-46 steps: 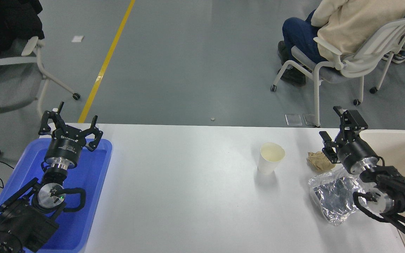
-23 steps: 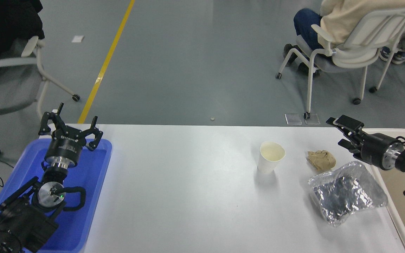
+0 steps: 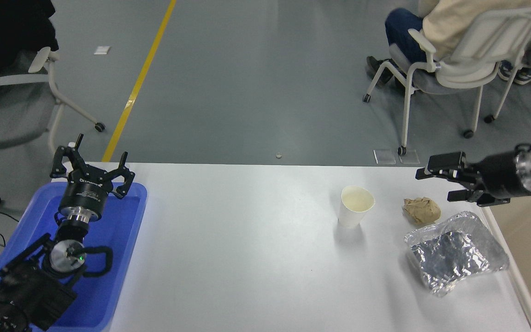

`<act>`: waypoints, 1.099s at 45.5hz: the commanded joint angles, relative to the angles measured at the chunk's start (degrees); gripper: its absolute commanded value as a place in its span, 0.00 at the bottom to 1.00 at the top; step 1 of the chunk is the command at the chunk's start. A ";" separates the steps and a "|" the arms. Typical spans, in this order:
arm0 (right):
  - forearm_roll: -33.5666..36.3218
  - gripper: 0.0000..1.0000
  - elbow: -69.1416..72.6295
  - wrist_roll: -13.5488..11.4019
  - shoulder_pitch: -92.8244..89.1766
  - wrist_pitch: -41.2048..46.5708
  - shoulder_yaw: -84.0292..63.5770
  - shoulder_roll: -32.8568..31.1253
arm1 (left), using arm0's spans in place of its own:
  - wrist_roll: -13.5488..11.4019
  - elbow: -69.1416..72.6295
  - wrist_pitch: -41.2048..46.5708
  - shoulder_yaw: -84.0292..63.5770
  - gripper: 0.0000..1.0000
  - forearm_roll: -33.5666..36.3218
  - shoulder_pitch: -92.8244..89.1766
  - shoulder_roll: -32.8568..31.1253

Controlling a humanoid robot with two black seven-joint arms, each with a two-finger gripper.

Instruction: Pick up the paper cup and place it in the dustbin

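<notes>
Paper cup point(image 3: 356, 205) upright on table point(image 3: 247, 258), not yet grasped; right tool point(image 3: 440, 183) spread open, empty; dustbin point(image 3: 530, 240) deposit pending.

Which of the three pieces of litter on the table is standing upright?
The paper cup, white and mouth up, left of the other two. The crumpled brown paper ball and the flattened foil wrapper just lie on the table, nearer the right tool.

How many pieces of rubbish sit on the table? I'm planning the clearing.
3: the paper cup upright mid-table, a crumpled brown paper ball right of it, and a foil wrapper nearer the camera.
</notes>
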 commanded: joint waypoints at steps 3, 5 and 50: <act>-10.53 1.00 0.70 -0.41 10.95 9.90 -4.15 9.41 | 0.02 -0.09 0.00 0.00 1.00 0.05 0.00 -0.01; -11.94 1.00 0.70 -0.94 11.47 9.90 -4.15 10.99 | 0.02 0.00 0.00 0.09 1.00 0.05 0.00 -0.01; -11.78 1.00 0.70 -14.13 21.24 9.90 5.60 17.24 | 0.02 0.00 0.00 0.00 1.00 -0.04 0.00 -0.01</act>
